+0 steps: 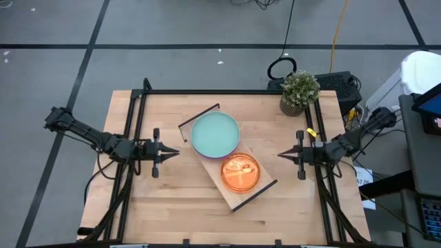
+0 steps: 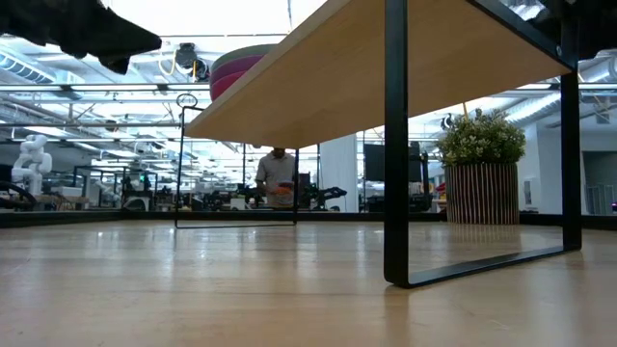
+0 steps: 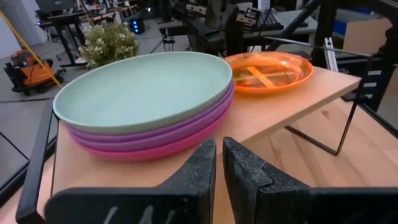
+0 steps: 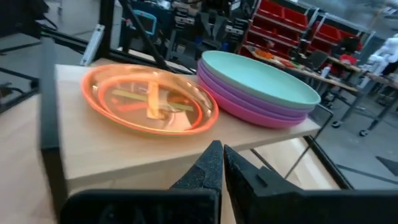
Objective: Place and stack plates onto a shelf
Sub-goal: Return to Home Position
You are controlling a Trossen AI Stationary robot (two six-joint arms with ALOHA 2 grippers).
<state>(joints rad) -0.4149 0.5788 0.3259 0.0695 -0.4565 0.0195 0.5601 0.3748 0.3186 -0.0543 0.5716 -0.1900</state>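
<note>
- High view: the left gripper (image 1: 173, 152) hangs over the left side of the table (image 1: 172, 213), its fingers drawn together to a point that faces the middle. The right gripper (image 1: 282, 156) mirrors it over the right side, fingers likewise together. Neither touches anything.
- Between them the shelf (image 1: 215, 178) stands askew on the table. The teal plate (image 1: 214, 135) sits on its far end and the orange plate (image 1: 240, 172) just beside it on the near end. A potted plant (image 1: 300, 91) stands at the table's far right corner.
- Low view: the shelf's pale underside fills the upper part, carried on a thin black frame (image 2: 395, 145) that rests on the table. Magenta and purple rims (image 2: 236, 67) show above the board's far edge. A person (image 2: 278, 173) stands well back in the room.
- Left wrist view: the two dark fingers (image 3: 199, 168) are closed on nothing. Beyond them the teal plate tops a stack of purple and magenta plates (image 3: 155, 140). The orange plate lies farther along the board (what lies under it I cannot tell).
- Right wrist view: these fingers (image 4: 205, 165) are also pressed together and empty, with the orange plate nearer and the teal-topped stack behind it.
</note>
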